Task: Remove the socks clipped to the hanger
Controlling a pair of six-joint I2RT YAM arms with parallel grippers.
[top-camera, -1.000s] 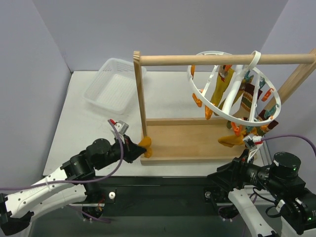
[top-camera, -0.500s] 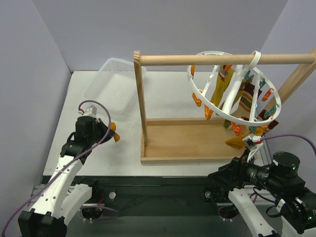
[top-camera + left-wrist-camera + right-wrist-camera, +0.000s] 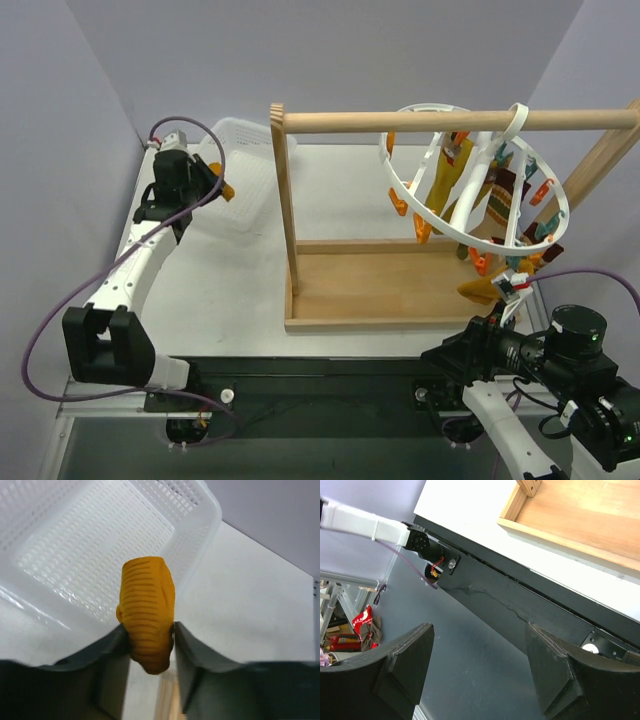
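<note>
Right gripper: the right gripper (image 3: 480, 672) hangs off the near edge of the white table (image 3: 200, 290), its jaws spread wide with nothing between them.
Rack: a wooden rod-and-base rack (image 3: 380, 290) stands on the table just beyond the right arm, its round rod across the top.
Hanger: a large white plastic ring-shaped hanger (image 3: 404, 192) hangs tilted by its hook from the right part of the rod, small orange and teal clips (image 3: 478, 262) around it.
Clipped socks: a plain mustard-orange clipped sock (image 3: 450, 175) and a striped dark red and tan sock (image 3: 500, 195) hang inside the ring; a low orange sock (image 3: 478, 288) dangles at its near edge.
Left gripper: the left gripper (image 3: 149, 647) reaches far left, both fingers opening to let go of a folded mustard-orange sock (image 3: 147, 615).
Basket: a white mesh plastic basket (image 3: 75, 555) sits at the far left corner; the left gripper's sock is over its inside.
</note>
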